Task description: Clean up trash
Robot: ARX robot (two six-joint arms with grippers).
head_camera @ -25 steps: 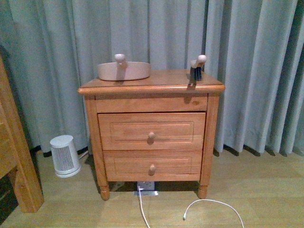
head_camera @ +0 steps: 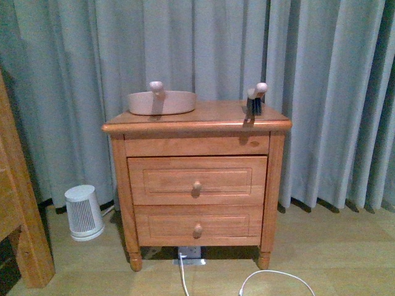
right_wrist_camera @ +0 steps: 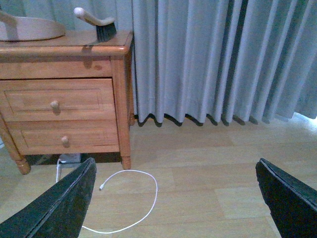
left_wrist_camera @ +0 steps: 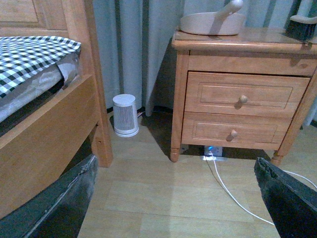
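Observation:
The trash is out of view in all three views. In the left wrist view my left gripper [left_wrist_camera: 178,198] is open, its dark fingers [left_wrist_camera: 54,208] wide apart low over bare wooden floor in front of the nightstand [left_wrist_camera: 242,99]. In the right wrist view my right gripper [right_wrist_camera: 173,203] is also open over the floor, with nothing between its fingers [right_wrist_camera: 290,198]. Neither gripper shows in the front view.
The nightstand [head_camera: 197,179] carries a pink dustpan [head_camera: 162,102] and a brush [head_camera: 255,98]. A white ribbed canister [head_camera: 84,213] stands at its left. A white cable [right_wrist_camera: 133,198] loops over the floor from a power strip [left_wrist_camera: 213,151]. A wooden bed [left_wrist_camera: 44,114] is left; curtains [right_wrist_camera: 218,59] hang behind.
In the front view the nightstand and floor sit lower in the frame than before, so the view has shifted upward. Nothing on the nightstand has moved.

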